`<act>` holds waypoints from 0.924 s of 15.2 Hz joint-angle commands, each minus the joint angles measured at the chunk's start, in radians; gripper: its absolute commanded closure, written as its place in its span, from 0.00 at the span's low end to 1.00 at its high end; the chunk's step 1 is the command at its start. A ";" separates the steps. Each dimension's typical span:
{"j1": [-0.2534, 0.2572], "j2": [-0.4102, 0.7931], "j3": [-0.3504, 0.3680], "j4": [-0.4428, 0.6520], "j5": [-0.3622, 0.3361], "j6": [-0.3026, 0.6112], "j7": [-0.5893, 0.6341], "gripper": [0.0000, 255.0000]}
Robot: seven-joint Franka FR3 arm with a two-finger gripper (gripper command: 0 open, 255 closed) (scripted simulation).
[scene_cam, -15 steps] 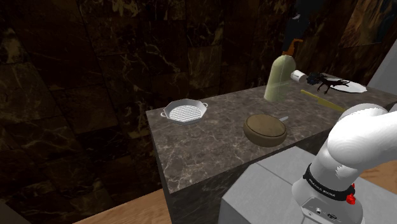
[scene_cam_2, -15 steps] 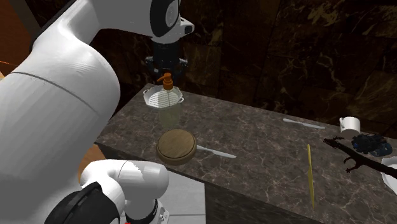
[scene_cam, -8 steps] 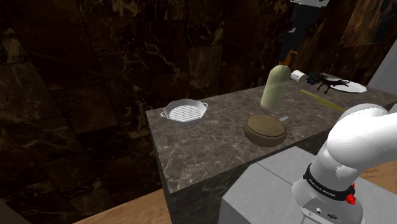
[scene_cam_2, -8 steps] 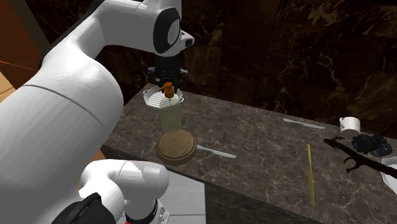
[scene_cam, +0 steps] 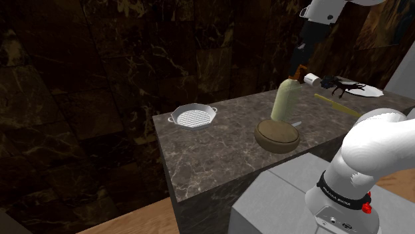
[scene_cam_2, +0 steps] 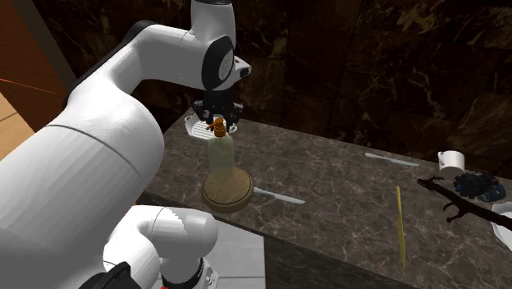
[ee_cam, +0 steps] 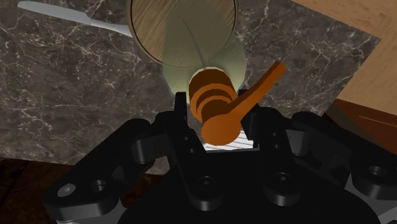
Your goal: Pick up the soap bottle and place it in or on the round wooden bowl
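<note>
Just beneath the hand [ee_cam: 217,118], fingers [ee_cam: 181,109] tight around its orange pump [ee_cam: 215,95], the soap bottle [scene_cam_2: 220,156], behind the wooden bowl [scene_cam_2: 228,205].

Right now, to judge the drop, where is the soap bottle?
The soap bottle hangs right of centre in the shoulder view, clasped at its pump by the hand, behind the wooden bowl on the counter.

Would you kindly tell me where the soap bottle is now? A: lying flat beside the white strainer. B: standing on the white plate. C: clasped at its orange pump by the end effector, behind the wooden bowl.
C: the end effector clasps the soap bottle by its orange pump, with its body hanging behind the wooden bowl.
</note>
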 commanded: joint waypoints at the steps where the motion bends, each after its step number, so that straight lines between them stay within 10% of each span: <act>1: -0.003 -0.009 -0.002 -0.033 -0.003 0.025 0.000 1.00; 14: -0.017 -0.033 -0.023 -0.172 -0.024 0.139 -0.008 1.00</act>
